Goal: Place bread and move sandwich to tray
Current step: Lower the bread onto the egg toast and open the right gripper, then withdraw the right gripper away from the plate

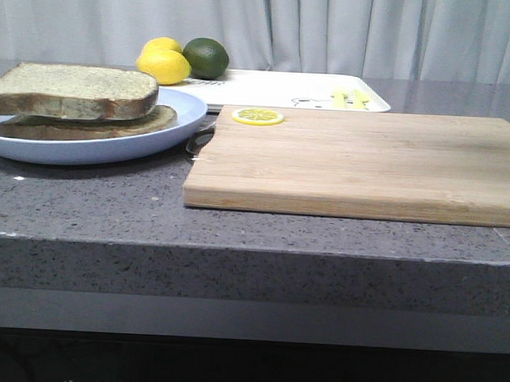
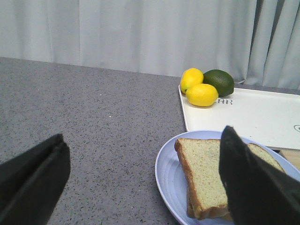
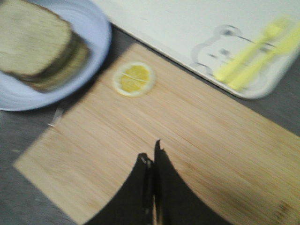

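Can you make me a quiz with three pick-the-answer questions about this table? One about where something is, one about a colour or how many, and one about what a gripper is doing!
1. Where is the lemon slice?
A. on the cutting board
B. on the plate
C. on the tray

2. How many yellow lemons are beside the green lime?
A. one
B. two
C. four

3. What state is the right gripper in?
A. wide open
B. shut on the bread
C. shut, holding nothing

Answers:
1. A, the slice lies near the board's far corner, next to the plate.
2. B, the left wrist view shows two yellow ones on the tray's corner.
3. C, its fingers are pressed together above bare board; the bread sits on the plate.
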